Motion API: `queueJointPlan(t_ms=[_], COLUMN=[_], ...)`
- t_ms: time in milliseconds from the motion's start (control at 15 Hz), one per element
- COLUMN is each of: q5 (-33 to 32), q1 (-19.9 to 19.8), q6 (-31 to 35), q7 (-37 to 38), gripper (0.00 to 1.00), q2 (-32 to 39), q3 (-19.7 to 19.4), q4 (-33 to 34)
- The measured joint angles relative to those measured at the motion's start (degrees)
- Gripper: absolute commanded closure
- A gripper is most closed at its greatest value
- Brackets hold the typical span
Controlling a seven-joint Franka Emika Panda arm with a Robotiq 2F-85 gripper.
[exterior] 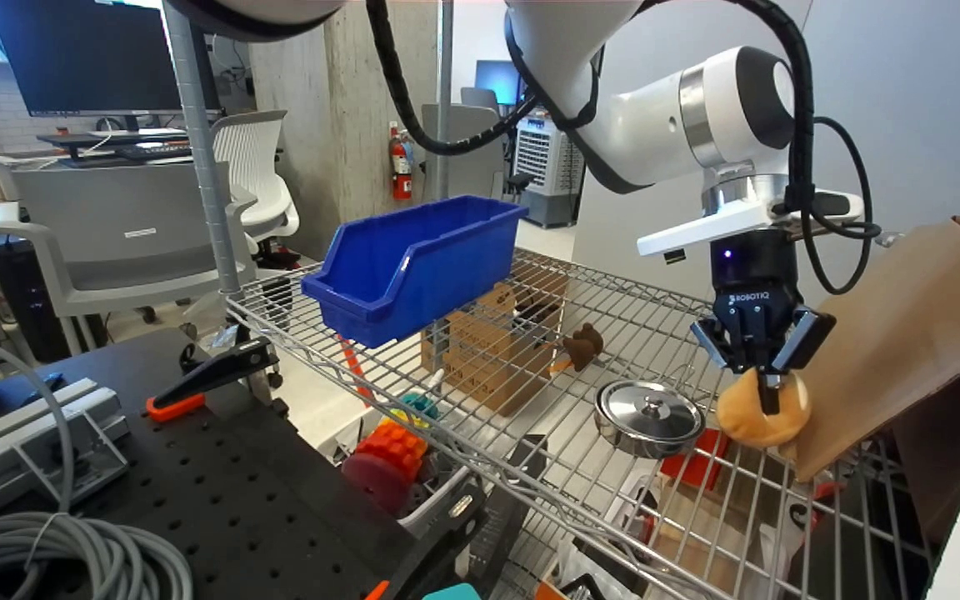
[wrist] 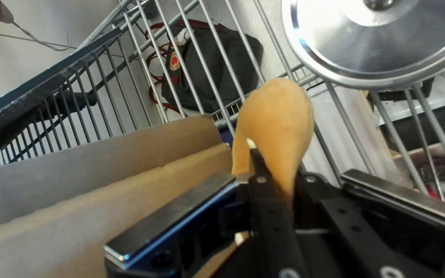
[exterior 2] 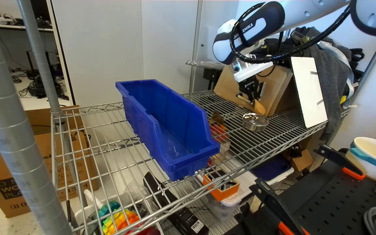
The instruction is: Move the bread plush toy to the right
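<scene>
The bread plush toy (exterior: 738,414) is a golden-tan soft loaf, in an exterior view in front of a cardboard sheet. My gripper (exterior: 768,390) is shut on it from above, with the fingers pinching its middle. In an exterior view the toy (exterior 2: 259,107) hangs edge-on below the gripper (exterior 2: 254,98), beside the silver dish. I cannot tell whether its lower end touches the rack. In the wrist view the toy (wrist: 278,108) bulges out beyond the fingers (wrist: 274,170). Its pinched part is hidden between them.
A lidded round silver dish (exterior: 651,417) stands on the wire rack (exterior 2: 109,163) close to the toy. Cardboard (exterior: 905,325) leans beside the gripper, also in the wrist view (wrist: 102,162). A blue bin (exterior 2: 175,130) and a small dark-brown object (exterior: 584,346) are farther along the rack.
</scene>
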Motion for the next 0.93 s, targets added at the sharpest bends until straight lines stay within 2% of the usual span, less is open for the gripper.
queueJointPlan(t_ms=[267,600,933], q5=[-0.95,-0.95,-0.88], q1=[0.02,0.04,0.05], q6=[-2.09,-2.14,-5.7], q7=[0.04,-0.39,-4.21], gripper=[0.36,0.01,0.0], q2=[1.32,0.7,0.4], q3=[-0.06,-0.3,0.88], q4=[4.78,7.25,11.46])
